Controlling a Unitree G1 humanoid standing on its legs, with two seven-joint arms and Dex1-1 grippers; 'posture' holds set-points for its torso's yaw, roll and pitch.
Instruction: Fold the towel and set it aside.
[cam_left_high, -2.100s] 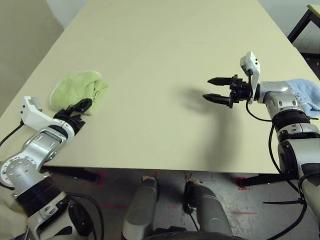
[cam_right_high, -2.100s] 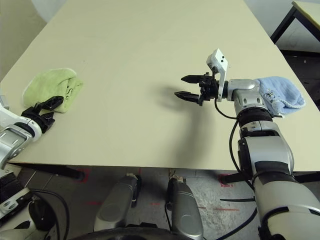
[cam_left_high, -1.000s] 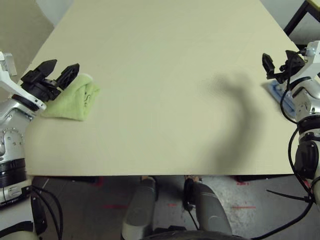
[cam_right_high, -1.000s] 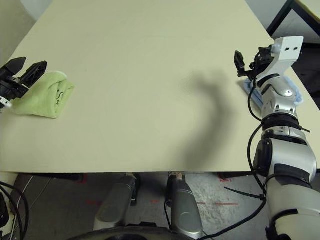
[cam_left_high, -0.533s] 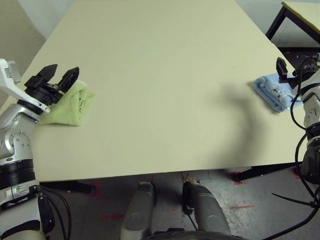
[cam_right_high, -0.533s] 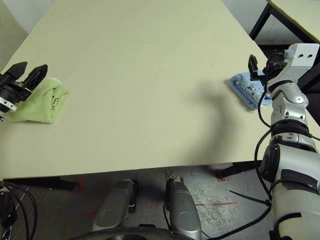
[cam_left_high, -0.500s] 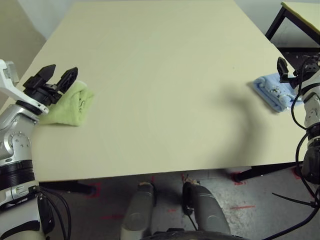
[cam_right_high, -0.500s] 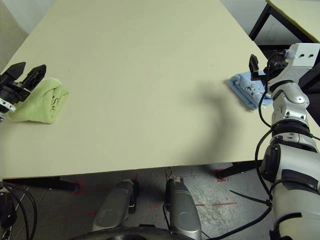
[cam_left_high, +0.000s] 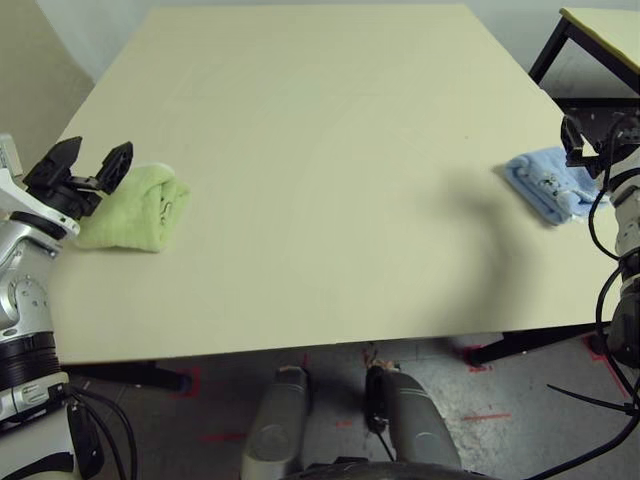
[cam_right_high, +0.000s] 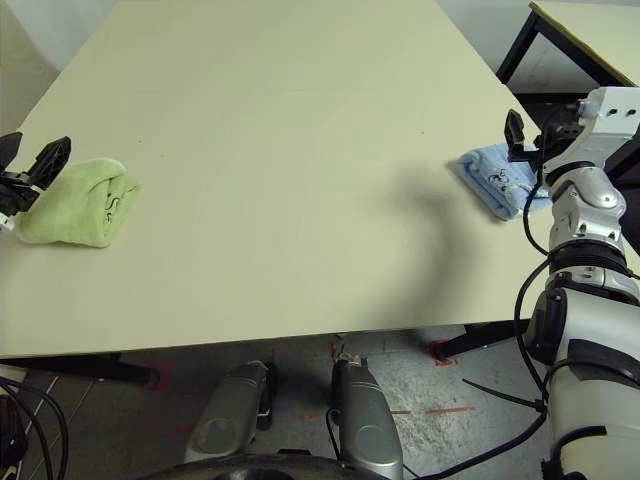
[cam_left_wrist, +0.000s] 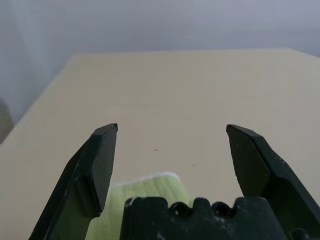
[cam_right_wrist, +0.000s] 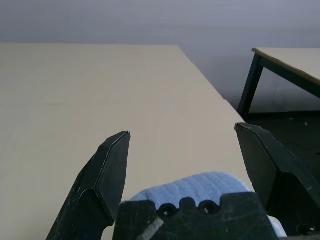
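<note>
Left eye view: green towel (cam_left_high: 135, 212), folded, on table (cam_left_high: 300, 200) at the robot's left; left fingers (cam_left_high: 117, 167) wide apart, nothing between. Right eye view: blue towel (cam_right_high: 500, 180), folded, near right gripper (cam_right_high: 535, 150). Left wrist view: green towel's pale edge. Right wrist view: right fingers (cam_right_wrist: 107, 175) spread, empty.

The tabletop (cam_left_high: 320, 200) is a plain, pale cream-beige. On it, the towel (cam_left_high: 135, 220) is light green, with white edging and a small dark motif. To the right of the green one, the other towel (cam_left_high: 550, 185) is light blue, also carrying a small dark motif. Beyond the tabletop's right side, a second table (cam_right_high: 600, 35) pairs a cream top with dark legs. Below the tabletop's near edge, the floor (cam_left_high: 520, 400) is grey with red marks. The left claw (cam_left_wrist: 172, 175) and right claw (cam_right_wrist: 182, 180) are black, the arms behind them silver, white and black.
</note>
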